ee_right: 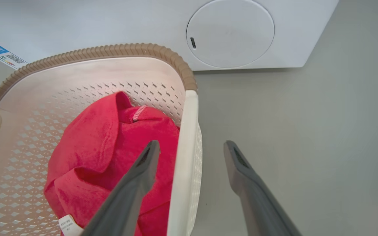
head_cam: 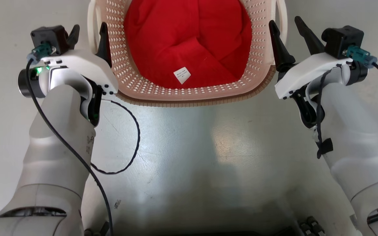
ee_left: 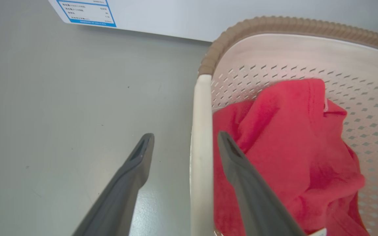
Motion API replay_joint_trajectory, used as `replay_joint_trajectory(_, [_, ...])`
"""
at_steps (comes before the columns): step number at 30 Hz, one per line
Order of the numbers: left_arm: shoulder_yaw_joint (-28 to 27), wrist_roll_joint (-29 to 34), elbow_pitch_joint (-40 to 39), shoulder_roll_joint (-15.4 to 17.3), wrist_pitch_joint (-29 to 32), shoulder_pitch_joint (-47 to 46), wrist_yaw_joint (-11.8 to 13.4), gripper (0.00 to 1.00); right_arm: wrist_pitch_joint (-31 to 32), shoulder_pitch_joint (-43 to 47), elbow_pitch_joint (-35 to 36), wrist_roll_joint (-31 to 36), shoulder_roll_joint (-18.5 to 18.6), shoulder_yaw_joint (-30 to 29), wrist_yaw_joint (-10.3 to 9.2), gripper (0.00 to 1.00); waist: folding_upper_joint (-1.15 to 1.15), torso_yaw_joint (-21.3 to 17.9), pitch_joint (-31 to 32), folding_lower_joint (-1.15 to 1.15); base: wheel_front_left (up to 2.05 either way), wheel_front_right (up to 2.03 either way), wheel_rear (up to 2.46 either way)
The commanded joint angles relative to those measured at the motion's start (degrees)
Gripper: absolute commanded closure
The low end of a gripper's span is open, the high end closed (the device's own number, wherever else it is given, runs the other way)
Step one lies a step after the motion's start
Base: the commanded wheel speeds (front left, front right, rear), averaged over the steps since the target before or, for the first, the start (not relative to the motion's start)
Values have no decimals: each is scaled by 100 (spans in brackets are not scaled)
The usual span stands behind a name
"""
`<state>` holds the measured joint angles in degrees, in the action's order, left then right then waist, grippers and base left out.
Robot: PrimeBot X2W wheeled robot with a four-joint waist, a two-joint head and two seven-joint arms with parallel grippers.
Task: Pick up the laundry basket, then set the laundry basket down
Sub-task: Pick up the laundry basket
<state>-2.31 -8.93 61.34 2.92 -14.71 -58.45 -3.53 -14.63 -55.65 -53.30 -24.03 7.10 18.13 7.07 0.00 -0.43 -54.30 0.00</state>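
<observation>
The laundry basket (head_cam: 189,101) is cream, perforated, with a brown ribbed rim, and sits on the grey floor straight ahead. A red cloth (head_cam: 189,39) with a white tag lies inside it. My left gripper (head_cam: 89,34) is open and straddles the basket's left white handle (ee_left: 202,131), one finger inside the basket and one outside. My right gripper (head_cam: 289,31) is open too and straddles the right handle (ee_right: 184,147) the same way. In both wrist views there are gaps between the fingers and the handles. The left wrist view shows the rim (ee_left: 274,24) and the cloth (ee_left: 290,137).
A white washer with a round door (ee_right: 231,32) stands just beyond the basket, with a blue-edged label (ee_left: 87,13) on its front. Bare grey floor (head_cam: 189,157) lies between me and the basket and on both sides. A black cable (head_cam: 133,131) loops from my left arm.
</observation>
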Motion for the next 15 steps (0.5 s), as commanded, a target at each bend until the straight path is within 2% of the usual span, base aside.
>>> replay_joint_trajectory(1, [-71,50,16,176,-29,25,14,0,-37,95,-44,-91,-105,152,42,0,0,22,-65,0,0,0,0])
replay_joint_trajectory(15, [24,-2,683,169,-29,-489,3,0,-37,-509,-1096,-911,-216,1018,42,0,0,84,-348,0,0,0,0])
